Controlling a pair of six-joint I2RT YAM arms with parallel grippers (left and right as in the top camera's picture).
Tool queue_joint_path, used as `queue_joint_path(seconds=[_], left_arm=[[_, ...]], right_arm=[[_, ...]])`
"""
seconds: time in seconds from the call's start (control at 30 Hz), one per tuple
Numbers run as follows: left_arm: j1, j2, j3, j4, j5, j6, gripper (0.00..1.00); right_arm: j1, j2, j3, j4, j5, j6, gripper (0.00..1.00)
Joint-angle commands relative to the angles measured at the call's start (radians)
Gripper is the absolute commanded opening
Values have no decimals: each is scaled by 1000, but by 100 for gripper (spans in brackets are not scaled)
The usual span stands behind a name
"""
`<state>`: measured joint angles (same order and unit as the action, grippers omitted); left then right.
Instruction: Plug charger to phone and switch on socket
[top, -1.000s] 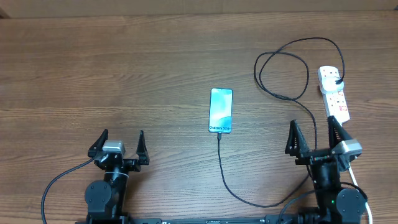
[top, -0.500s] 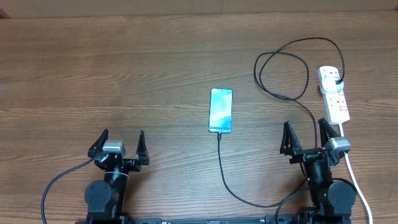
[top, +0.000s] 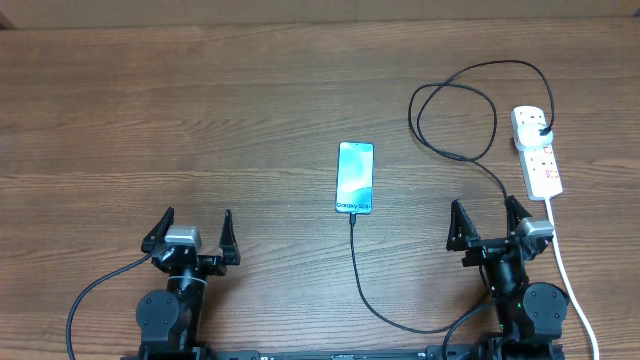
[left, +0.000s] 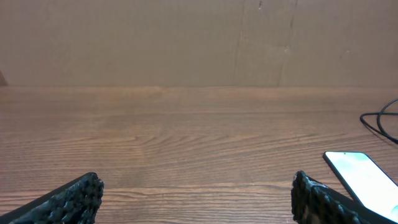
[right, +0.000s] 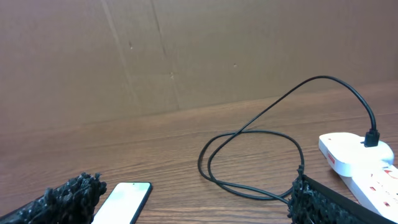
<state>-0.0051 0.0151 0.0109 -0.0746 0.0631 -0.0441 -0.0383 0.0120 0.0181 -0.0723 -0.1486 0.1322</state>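
The phone lies in the middle of the table with its cyan-to-white screen lit; it also shows in the left wrist view and the right wrist view. The black charger cable runs from the phone's near end, loops at the right, and its plug sits in the white socket. My left gripper is open and empty at the front left. My right gripper is open and empty, just in front of the socket.
The socket's thick white cord runs toward the front right past my right arm. A brown cardboard wall stands behind the table's far edge.
My right gripper has drawn back from the socket, moving left and toward the front. The left arm, phone and cable have not moved.
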Motion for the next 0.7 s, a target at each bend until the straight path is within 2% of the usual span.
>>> queue_joint_path(seconds=[0.0, 0.27, 0.67], left_arm=[[-1, -10, -6, 0, -12, 26, 100], [-1, -10, -6, 0, -12, 26, 99], [-1, -10, -6, 0, -12, 26, 100]], right_arm=[[5, -8, -11, 3, 5, -61, 100], [5, -8, -11, 3, 1, -160, 100], [5, -8, -11, 3, 2, -160, 100]])
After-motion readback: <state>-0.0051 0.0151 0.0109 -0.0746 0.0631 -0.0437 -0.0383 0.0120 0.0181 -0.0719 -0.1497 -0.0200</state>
